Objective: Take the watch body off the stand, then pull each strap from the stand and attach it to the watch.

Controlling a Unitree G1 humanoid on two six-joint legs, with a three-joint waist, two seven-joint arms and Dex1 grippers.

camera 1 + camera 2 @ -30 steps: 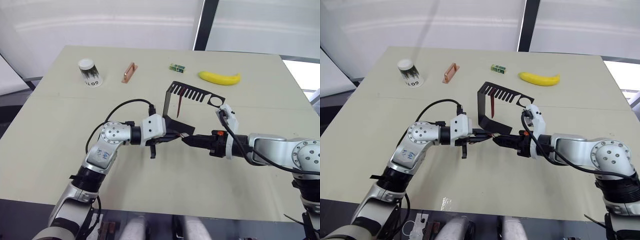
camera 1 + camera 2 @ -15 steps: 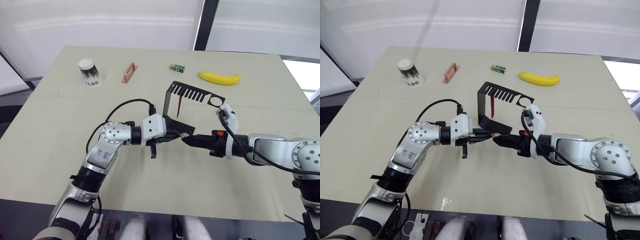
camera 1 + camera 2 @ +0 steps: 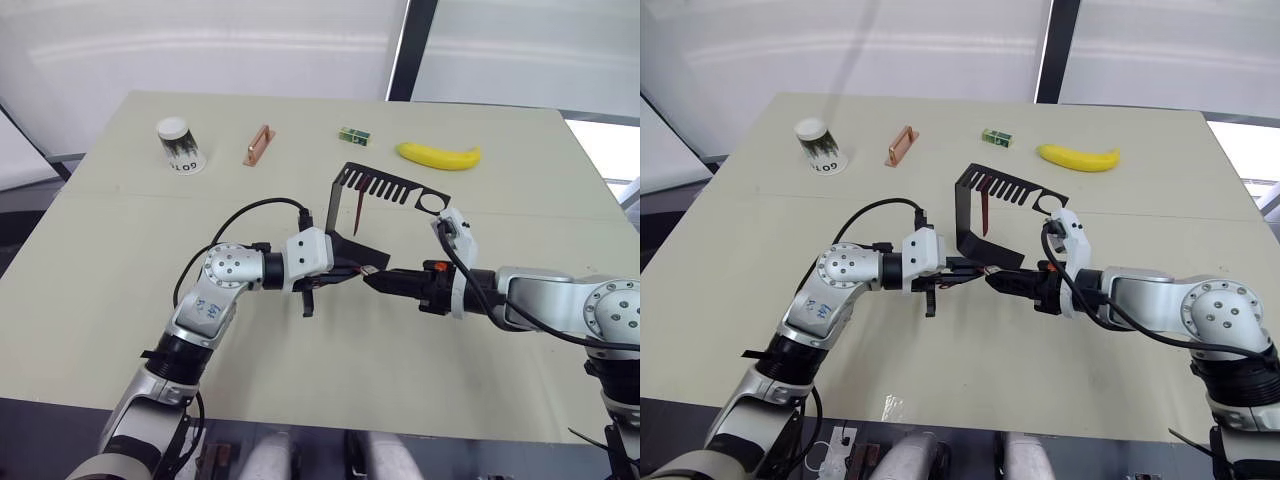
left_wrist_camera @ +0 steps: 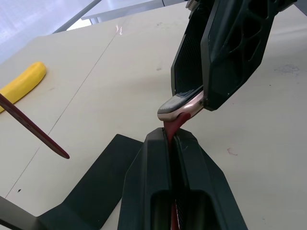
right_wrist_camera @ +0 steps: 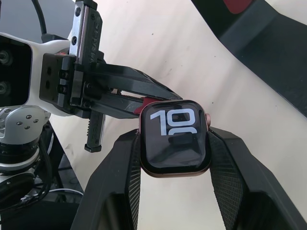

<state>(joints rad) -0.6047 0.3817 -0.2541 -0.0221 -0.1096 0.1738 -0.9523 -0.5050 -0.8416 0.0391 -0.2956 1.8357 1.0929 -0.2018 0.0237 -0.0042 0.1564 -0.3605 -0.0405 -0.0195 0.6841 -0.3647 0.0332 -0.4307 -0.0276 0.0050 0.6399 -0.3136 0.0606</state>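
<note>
At table centre, just in front of the stand's foot: the two grippers are meeting tip to tip above the tabletop.

Right gripper (image 5: 173,158): its two black fingers (image 5: 120,182) are closing on opposite edges of the watch body (image 5: 175,139), holding it screen-up toward the wrist camera; light digits are showing on the dark face.

Left gripper (image 4: 171,139): fingers are pressing nearly together, pinching one dark red strap (image 4: 173,125); the strap's free end is reaching up to the underside edge of the watch body.

Strap-to-watch joint: the strap tip is touching the case edge; whether it is seated in the slot is hard to tell from these views.

Stand (image 3: 350,215): sitting upright on the table (image 3: 120,260) just behind the grippers, foot flat, comb-slotted top arm pointing toward the robot's right.

Second strap (image 3: 358,208): hanging from a slot of the top arm, tilted, lower end free above the foot.

Background: a banana (image 3: 438,155), a small green box (image 3: 353,135), a copper-coloured bar (image 3: 258,144) and a paper cup (image 3: 180,145) are lying along the far side, well apart from the work.
</note>
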